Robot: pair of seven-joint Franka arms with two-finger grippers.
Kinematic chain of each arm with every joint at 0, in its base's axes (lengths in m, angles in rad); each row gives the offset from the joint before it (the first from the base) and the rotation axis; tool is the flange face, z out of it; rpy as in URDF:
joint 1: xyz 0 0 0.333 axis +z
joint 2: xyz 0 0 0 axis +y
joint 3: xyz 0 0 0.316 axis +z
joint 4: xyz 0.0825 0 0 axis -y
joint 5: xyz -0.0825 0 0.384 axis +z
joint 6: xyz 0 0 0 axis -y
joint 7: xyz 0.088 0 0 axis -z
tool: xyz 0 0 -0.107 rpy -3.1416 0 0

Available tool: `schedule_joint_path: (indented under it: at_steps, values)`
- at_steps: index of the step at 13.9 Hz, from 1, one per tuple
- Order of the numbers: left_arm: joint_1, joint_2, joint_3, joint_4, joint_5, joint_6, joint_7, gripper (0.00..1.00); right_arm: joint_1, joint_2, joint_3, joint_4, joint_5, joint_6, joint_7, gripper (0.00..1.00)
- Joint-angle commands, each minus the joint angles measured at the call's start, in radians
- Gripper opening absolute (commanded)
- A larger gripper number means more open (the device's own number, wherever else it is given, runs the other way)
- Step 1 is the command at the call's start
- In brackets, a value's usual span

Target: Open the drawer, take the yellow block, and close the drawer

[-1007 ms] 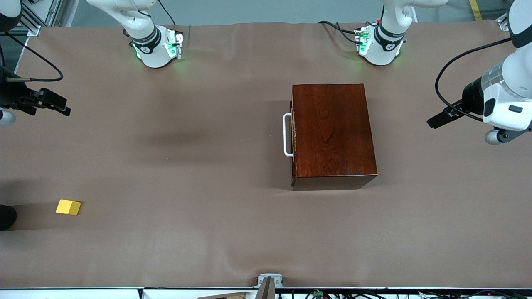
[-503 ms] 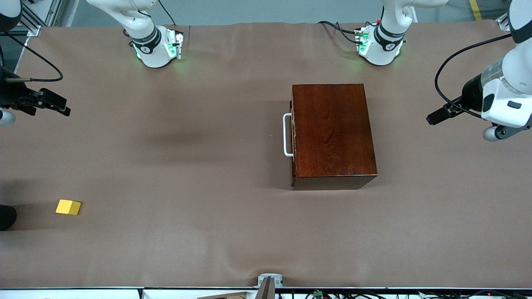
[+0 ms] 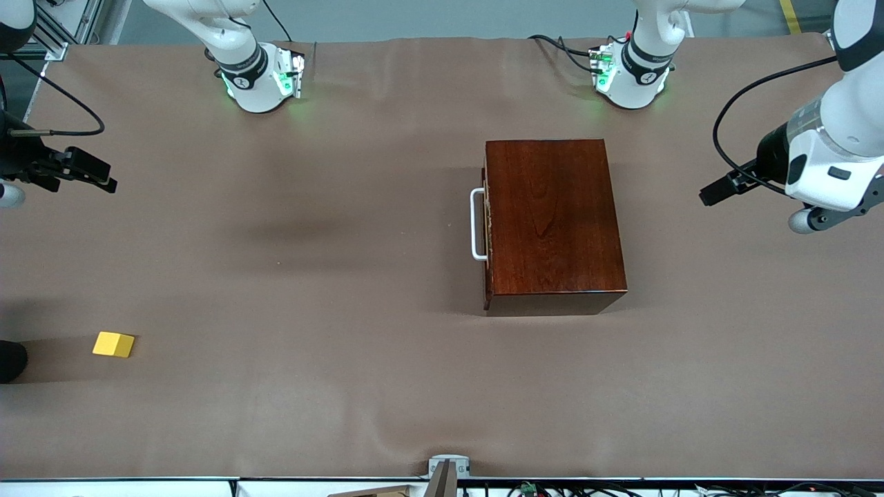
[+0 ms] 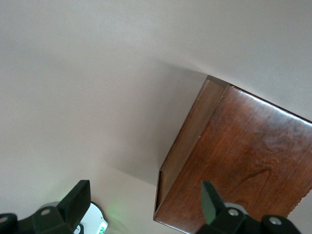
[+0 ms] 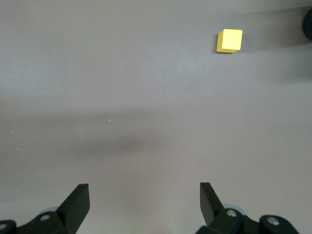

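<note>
The mahogany box (image 3: 552,221) stands mid-table toward the left arm's end, and its drawer (image 3: 487,224) is pushed in. The drawer's white handle (image 3: 476,224) faces the right arm's end. The yellow block (image 3: 114,344) lies on the cloth, outside the box, at the right arm's end and nearer the front camera. My left gripper (image 3: 708,195) hangs open and empty over the table beside the box's back end. In the left wrist view my left gripper (image 4: 145,202) looks onto the box (image 4: 243,161). My right gripper (image 3: 103,176) waits open at the right arm's end. The right wrist view shows my right gripper (image 5: 145,200) with the block (image 5: 229,40) ahead.
Brown cloth covers the table. Both arm bases (image 3: 259,79) (image 3: 632,76) stand along the edge farthest from the front camera. A dark round object (image 3: 10,359) pokes in at the table edge beside the block. A small metal fixture (image 3: 447,469) sits at the front edge.
My left gripper has drifted a little toward the box and toward the bases' edge. The right arm, the box and the block have not moved.
</note>
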Motion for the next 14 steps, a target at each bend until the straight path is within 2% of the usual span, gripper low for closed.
schedule_joint_path:
  at_steps: [1,4,9,14]
  values:
    - [0.004,-0.052,-0.013,-0.026,0.001,-0.006,0.038,1.0,0.007,-0.004,-0.009,0.004,-0.004,-0.001,0.012,1.0]
    - [0.006,-0.084,-0.039,-0.026,0.026,-0.005,0.081,1.0,0.007,-0.004,-0.009,0.004,-0.004,-0.001,0.012,1.0]
    - [0.085,-0.176,-0.055,-0.101,0.033,-0.006,0.341,1.0,0.007,-0.004,-0.009,0.004,-0.004,-0.001,0.01,1.0]
    - [0.104,-0.167,-0.07,-0.103,0.083,-0.016,0.543,1.0,0.007,-0.004,-0.009,0.004,-0.004,-0.001,0.01,1.0]
